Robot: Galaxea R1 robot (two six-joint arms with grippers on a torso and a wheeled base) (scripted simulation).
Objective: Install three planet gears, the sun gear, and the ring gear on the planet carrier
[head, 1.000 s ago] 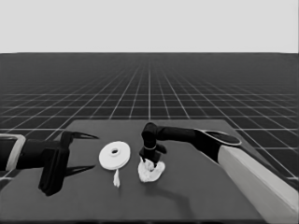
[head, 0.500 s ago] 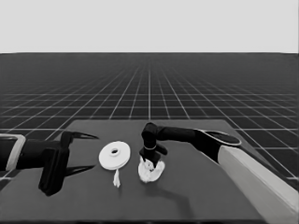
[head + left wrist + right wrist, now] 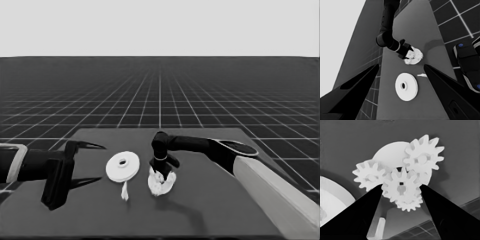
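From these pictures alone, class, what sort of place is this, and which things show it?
Probably a simulated robot assembly bench, not a real room: a dark table on an endless grid floor, and white toothed gears stacked on the smaller round part under the right gripper.

No writing, label, brand, number or sign can be read on anything here.
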